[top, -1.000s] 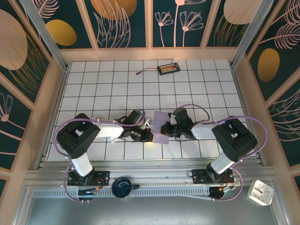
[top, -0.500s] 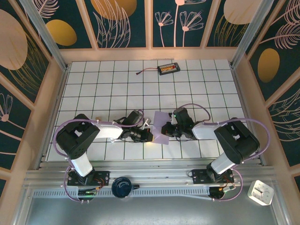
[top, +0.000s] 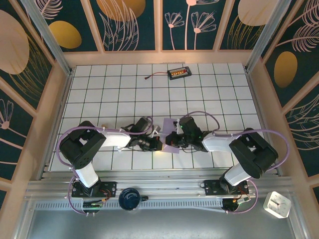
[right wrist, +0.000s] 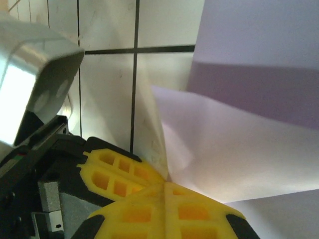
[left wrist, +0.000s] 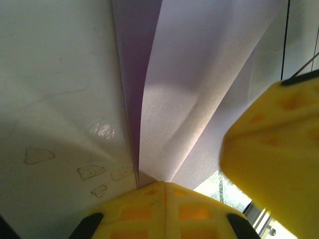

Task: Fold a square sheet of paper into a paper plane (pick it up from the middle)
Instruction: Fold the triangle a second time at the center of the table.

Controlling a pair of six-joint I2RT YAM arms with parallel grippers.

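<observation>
Item: square sheet of paper [left wrist: 199,74], part-folded, mid-worktop [top: 124,89] btwn arms; left hand [left wrist: 164,186] pinching its edge, right hand shut & empty; step: mid-fold, prob.; next needs edges aligned, then crease.

The far counter [top: 219,94] is open but for a black box [top: 178,73]. The left tool, pinching the paper [top: 171,123], and the empty right tool block the near middle.
</observation>
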